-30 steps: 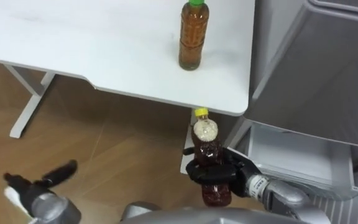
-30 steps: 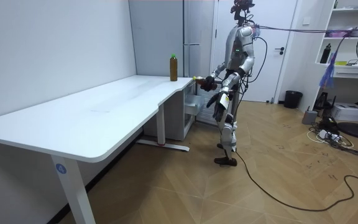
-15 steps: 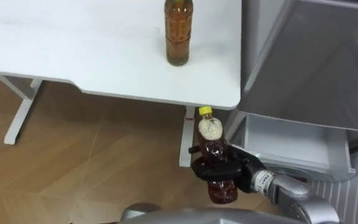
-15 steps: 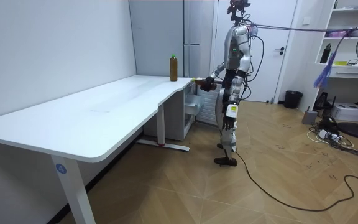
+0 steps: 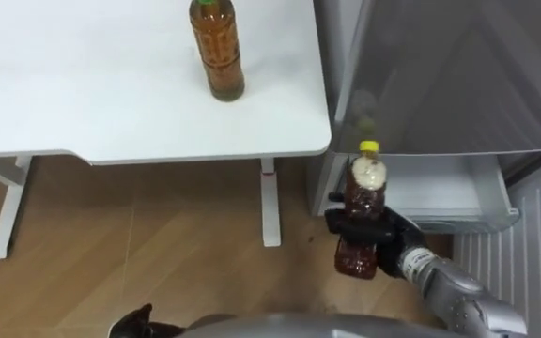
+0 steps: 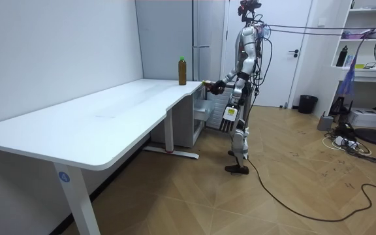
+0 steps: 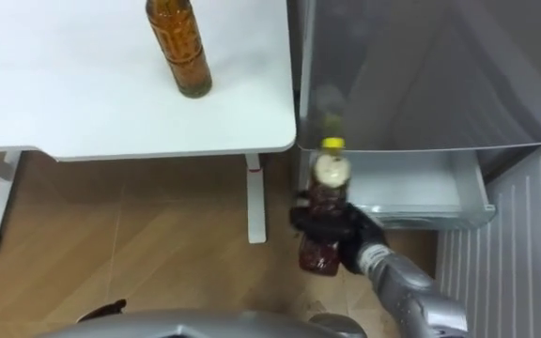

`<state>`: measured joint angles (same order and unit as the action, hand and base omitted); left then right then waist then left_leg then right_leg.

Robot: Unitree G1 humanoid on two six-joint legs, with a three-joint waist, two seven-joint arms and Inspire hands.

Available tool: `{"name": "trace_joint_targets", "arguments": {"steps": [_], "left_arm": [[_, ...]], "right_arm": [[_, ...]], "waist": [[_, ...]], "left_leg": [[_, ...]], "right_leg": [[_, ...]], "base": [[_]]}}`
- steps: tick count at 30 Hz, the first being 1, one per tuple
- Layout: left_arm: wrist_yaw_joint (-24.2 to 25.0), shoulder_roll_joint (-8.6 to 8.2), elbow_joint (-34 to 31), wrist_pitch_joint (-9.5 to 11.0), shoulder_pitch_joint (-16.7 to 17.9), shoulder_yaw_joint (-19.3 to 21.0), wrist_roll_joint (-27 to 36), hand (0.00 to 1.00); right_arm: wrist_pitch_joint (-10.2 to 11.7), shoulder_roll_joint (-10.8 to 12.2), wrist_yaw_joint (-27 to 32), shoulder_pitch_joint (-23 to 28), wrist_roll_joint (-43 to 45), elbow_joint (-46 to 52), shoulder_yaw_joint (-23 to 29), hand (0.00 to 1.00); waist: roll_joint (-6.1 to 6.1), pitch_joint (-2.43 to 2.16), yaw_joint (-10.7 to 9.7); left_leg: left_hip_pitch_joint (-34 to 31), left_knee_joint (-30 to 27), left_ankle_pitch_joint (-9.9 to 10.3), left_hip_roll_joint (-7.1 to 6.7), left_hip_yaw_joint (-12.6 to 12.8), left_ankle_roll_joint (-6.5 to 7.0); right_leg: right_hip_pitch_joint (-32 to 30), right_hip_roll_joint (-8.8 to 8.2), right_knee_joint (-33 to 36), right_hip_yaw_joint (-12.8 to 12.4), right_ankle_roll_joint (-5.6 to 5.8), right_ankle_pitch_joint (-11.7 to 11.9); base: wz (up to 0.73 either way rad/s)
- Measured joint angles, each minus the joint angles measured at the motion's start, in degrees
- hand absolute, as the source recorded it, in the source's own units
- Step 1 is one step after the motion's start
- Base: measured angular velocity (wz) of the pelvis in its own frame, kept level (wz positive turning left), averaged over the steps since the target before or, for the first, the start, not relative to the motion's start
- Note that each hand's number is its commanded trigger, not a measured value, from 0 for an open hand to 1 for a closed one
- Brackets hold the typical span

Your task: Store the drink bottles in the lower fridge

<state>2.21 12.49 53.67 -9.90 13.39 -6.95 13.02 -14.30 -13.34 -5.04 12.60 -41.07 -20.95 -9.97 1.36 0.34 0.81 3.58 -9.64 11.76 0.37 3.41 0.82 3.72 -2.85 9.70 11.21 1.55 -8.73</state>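
Just in front of the fridge's pulled-out lower drawer [image 5: 444,192], a brown drink bottle with a yellow cap [image 5: 361,192] is held upright in the air, above the wooden floor [image 5: 158,244] and not yet inside the drawer. It is gripped around its middle by the right hand [image 5: 369,228], whose dark fingers [image 5: 346,225] are curled tightly round the body of the bottle; the cap and the pale label stand clear above the grip, and the base shows below it. The right arm is seen reaching in from the lower right.

Up and to the left of the held bottle, a second brown bottle with a green cap [image 5: 218,52] is left standing upright on the white surface [image 5: 83,84], near the corner closest to the fridge. The grey fridge [image 5: 440,75] is set directly against that end of the surface.

At the lower left edge, the left hand [image 5: 131,324] is glimpsed as a dark shape, held low.

From the room view, the robot is seen standing upright at the far end of the surface, facing the fridge, with the bottle held out at waist height.
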Motion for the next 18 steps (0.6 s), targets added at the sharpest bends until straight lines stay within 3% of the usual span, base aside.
{"name": "trace_joint_targets", "arguments": {"steps": [8, 18], "left_arm": [[1.1, 0.29, 0.0, 0.5, -0.1, 0.1, -1.5, 0.0], [1.1, 0.17, -0.1, 0.5, 0.2, 0.0, -1.6, 0.0]], "right_arm": [[1.4, 0.4, 8.2, -0.4, -15.8, -0.7, 0.1, 1.0], [5.0, 1.8, 10.0, -0.8, -30.9, -5.5, 0.5, 1.0]], "waist": [[-0.22, 0.05, -0.7], [0.12, 0.21, -0.8]], "left_leg": [[0.0, -0.1, 0.0, 0.0, 0.6, 0.01], [0.4, 0.0, 0.0, -0.03, 0.2, 0.01]], "right_leg": [[-0.2, -0.09, 0.2, 0.0, 0.0, 0.0], [0.6, -0.1, 0.1, 0.3, 0.02, 0.0]], "base": [[-0.04], [0.01]]}}
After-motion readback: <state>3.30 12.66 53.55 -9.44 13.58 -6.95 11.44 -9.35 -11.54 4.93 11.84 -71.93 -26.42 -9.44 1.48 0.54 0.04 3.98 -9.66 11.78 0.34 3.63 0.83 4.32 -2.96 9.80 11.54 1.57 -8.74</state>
